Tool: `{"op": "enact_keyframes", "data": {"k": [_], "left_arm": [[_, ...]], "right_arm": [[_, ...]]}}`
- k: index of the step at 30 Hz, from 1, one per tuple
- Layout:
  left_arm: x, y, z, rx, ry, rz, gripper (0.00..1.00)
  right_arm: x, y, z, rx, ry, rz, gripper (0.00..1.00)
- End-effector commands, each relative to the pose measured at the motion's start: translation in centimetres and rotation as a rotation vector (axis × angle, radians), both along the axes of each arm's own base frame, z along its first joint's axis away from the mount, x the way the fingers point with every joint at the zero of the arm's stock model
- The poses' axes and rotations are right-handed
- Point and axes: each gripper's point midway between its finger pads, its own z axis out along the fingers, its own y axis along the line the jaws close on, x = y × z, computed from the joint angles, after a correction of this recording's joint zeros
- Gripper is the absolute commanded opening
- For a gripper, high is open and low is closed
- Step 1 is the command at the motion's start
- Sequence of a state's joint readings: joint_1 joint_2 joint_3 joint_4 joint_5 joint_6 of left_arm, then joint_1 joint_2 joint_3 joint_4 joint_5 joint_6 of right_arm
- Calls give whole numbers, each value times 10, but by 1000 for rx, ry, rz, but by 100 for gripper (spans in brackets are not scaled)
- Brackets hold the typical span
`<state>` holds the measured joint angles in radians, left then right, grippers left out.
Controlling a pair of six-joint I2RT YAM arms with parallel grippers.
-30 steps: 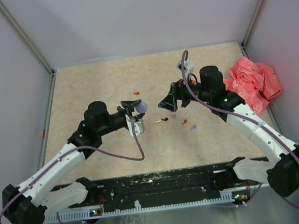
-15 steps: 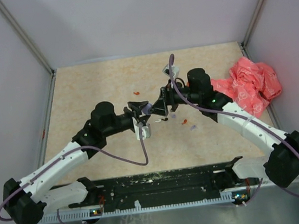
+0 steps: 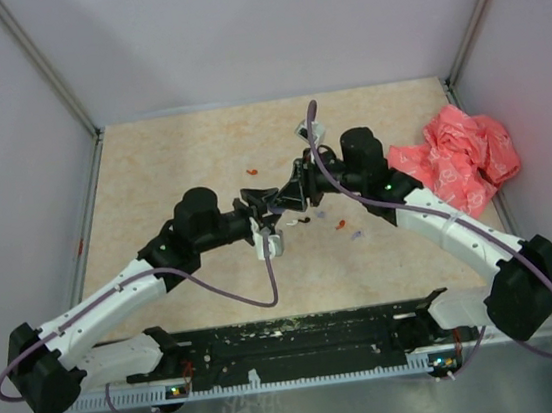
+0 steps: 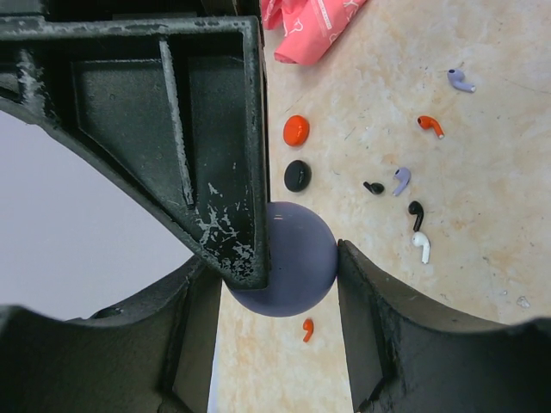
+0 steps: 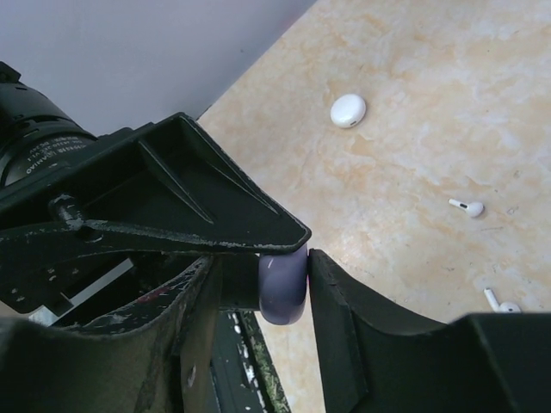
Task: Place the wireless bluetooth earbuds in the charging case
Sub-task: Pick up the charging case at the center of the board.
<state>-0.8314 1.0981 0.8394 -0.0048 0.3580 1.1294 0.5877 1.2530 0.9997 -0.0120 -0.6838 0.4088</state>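
grip: left fingers (image 4: pixel 379 335) clamp the lilac charging case (image 4: pixel 293 258), right fingers still closing on it | earbuds (image 4: pixel 400 179) loose on tabletop (image 4: pixel 482 189), 3 o'clock of case | risk: opposed pulls may twist case free, dropping it

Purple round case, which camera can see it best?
The left wrist view: the purple case shows most of its round face there, big and close, pinched in the left gripper. The right wrist view sees only its thin edge. The top view barely shows it, tiny and mostly covered.
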Motion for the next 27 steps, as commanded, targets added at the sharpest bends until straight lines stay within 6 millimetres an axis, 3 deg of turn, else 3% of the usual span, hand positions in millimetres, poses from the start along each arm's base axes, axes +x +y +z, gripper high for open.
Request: {"op": "enact_keyframes", "data": {"k": [1,11,15,16,19,27], "left_arm": [[-3,-6,14,-10,-33,-23,46],[-7,-4,20,-49,10,-15,49],[-8,1,21,-79,53,18,64],[-8,2,21,-91,69,29,72],[-10,8,22,-139,104,65,82],[-13,26,34,-387,305,208,90]], "right_arm": [[-3,6,8,31,-40,24,42],[-4,3,3,12,-45,23,12],[-5,2,8,30,-66,20,2],[-6,2,10,40,-74,17,0],[-5,-1,18,62,-111,-9,0],[2,-12,40,154,-225,-106,0]]}}
